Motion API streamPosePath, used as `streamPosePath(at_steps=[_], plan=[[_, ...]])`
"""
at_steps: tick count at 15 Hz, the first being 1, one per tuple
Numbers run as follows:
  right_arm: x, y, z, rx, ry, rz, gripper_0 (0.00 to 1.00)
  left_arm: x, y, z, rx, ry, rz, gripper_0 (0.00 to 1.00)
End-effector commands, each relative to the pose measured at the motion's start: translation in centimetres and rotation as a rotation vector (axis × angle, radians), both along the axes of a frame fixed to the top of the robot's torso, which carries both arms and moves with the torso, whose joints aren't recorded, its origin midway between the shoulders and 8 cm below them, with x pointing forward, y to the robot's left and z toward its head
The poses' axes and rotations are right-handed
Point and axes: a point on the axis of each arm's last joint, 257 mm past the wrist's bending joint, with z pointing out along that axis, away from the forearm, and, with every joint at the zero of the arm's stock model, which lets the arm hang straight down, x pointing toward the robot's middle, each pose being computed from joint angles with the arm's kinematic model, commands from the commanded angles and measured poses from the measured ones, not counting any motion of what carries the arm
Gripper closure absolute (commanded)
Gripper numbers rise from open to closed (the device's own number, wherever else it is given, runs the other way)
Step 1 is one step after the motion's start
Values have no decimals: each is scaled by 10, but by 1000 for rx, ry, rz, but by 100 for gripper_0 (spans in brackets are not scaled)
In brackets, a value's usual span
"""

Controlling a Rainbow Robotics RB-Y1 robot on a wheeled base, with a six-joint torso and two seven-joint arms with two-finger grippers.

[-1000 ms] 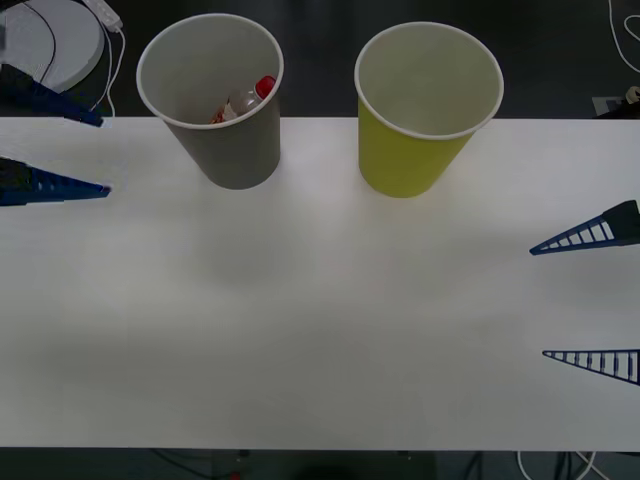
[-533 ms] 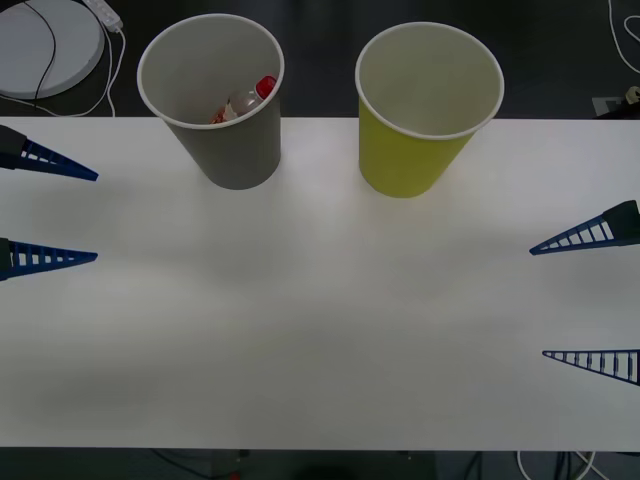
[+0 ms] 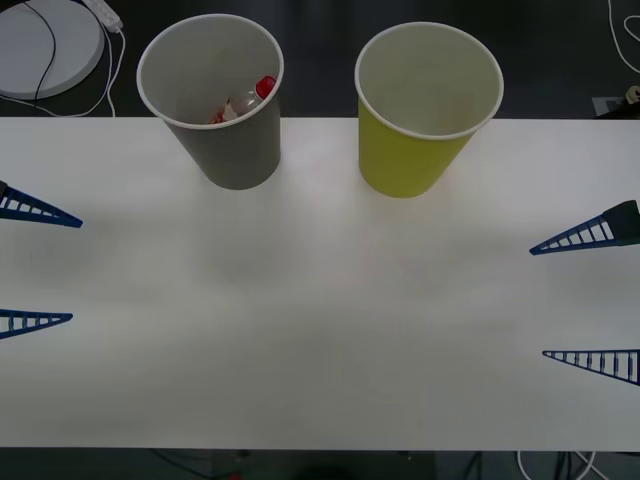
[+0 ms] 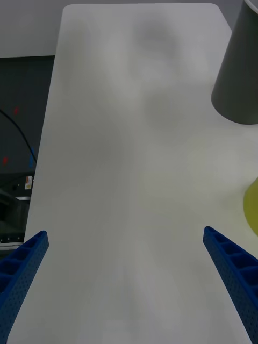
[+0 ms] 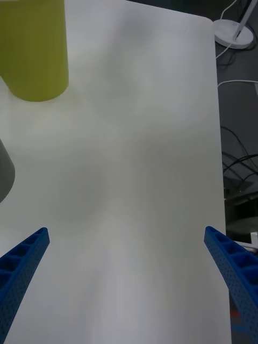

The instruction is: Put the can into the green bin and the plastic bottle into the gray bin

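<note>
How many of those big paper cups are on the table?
2. The gray bin stands at the table's far edge toward the robot's left, with the plastic bottle inside. The green bin stands beside it, apart, toward the robot's right. None seems hidden.

Left gripper (image 3: 70,268) nearer the robot.

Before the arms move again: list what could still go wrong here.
1. The gray bin and green bin are tall, narrow-based cups at the table far edge; a sweeping arm might tip one off.
2. The plastic bottle lies in the gray bin, but no can is visible in the green bin, so that half may be undone.
3. The left gripper and right gripper hang open and empty over the table's side edges.
</note>
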Motion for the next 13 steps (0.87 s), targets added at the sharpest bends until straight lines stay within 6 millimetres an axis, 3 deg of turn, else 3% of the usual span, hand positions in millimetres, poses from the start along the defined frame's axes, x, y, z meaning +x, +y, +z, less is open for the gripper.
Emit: streamPosePath(at_steps=[1, 13], plan=[[0, 0, 0, 0, 0, 0, 0, -9, 4, -3, 19, -24, -17, 0], [0, 0, 0, 0, 0, 0, 0, -13, 1, -4, 8, -32, -31, 0]])
